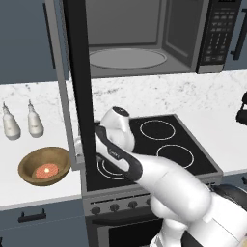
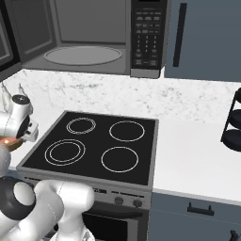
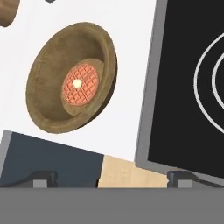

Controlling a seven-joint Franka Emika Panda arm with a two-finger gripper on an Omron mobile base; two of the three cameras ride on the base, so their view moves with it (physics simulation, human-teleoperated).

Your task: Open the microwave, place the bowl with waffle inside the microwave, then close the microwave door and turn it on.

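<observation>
The microwave [image 1: 144, 34] hangs above the stove with its grey interior and glass turntable [image 1: 128, 59] exposed. The microwave door [image 1: 77, 82] is swung wide open and shows edge-on as a tall black band. A brown wooden bowl [image 1: 33, 163] sits on the white counter left of the stove, and the reddish waffle [image 1: 47, 170] lies in its middle. In the hand view the bowl [image 3: 48, 100] and waffle [image 3: 81, 84] lie up and to the left of my gripper [image 3: 113, 178]. The gripper is open and empty, hovering over the counter edge beside the stove.
Two pale bottles [image 1: 10, 123] stand behind the bowl. The black stovetop [image 1: 154, 144] lies right of the bowl, and the open door hangs over its left edge. A black tiered stand [image 2: 233, 122] is on the right counter. The keypad [image 2: 148, 33] is on the microwave's right side.
</observation>
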